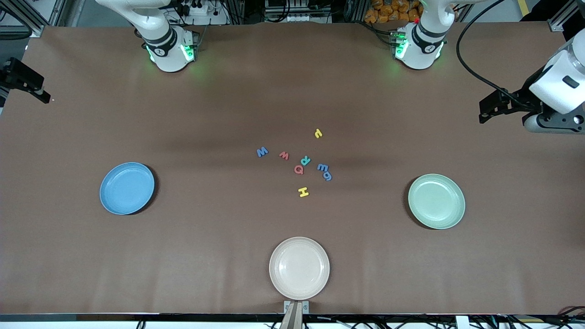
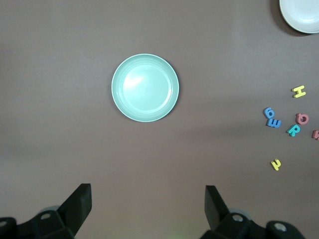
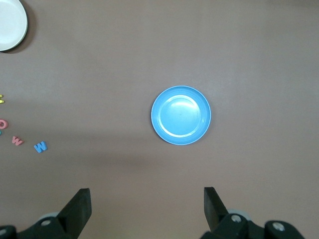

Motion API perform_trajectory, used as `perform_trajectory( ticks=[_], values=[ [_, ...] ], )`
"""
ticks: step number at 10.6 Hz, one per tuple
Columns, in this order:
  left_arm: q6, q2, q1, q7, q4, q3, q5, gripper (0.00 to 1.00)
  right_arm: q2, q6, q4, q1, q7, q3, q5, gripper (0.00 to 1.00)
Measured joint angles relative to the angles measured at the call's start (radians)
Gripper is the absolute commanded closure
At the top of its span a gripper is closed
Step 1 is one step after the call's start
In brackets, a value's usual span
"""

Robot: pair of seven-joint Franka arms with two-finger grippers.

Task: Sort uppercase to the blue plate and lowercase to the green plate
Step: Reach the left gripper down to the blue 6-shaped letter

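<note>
In the middle of the table lie the uppercase letters: blue M (image 1: pixel 262 151), green R (image 1: pixel 305 160), red Q (image 1: pixel 299 169) and yellow H (image 1: pixel 303 192). Among them are the lowercase letters: red w (image 1: pixel 284 155), blue m (image 1: pixel 322 167), blue g (image 1: pixel 327 175) and a yellow hooked letter (image 1: pixel 318 133). The blue plate (image 1: pixel 127 188) sits toward the right arm's end and the green plate (image 1: pixel 436 201) toward the left arm's end; neither holds anything. My left gripper (image 2: pixel 148 199) hangs open high over the bare table by the green plate (image 2: pixel 144 88). My right gripper (image 3: pixel 147 199) hangs open by the blue plate (image 3: pixel 181 115).
A cream plate (image 1: pixel 299 267) stands nearest the front camera, in line with the letters. A black cable (image 1: pixel 470 68) runs over the table at the left arm's end. The brown tabletop (image 1: pixel 205 114) spreads wide round the letters and plates.
</note>
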Motion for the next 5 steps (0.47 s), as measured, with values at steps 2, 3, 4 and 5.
perform_trajectory(
  ticks=[2,3,4,5],
  values=[
    [0.0,0.014,-0.003,0.0,-0.009,-0.009,0.0,0.0,0.001,0.0,-0.001,0.0,0.0,0.0,0.0,0.0],
    [0.003,0.03,-0.004,0.0,-0.019,-0.022,0.0,0.0,0.002,0.0,-0.001,0.0,0.0,0.0,0.0,0.0],
    [0.018,0.048,-0.005,-0.001,-0.04,-0.045,0.0,0.0,0.002,0.0,-0.001,0.0,0.0,0.0,0.0,0.0],
    [0.055,0.065,-0.008,-0.02,-0.073,-0.075,0.0,0.0,0.003,-0.001,-0.001,0.0,0.0,0.0,0.0,0.0]
  ],
)
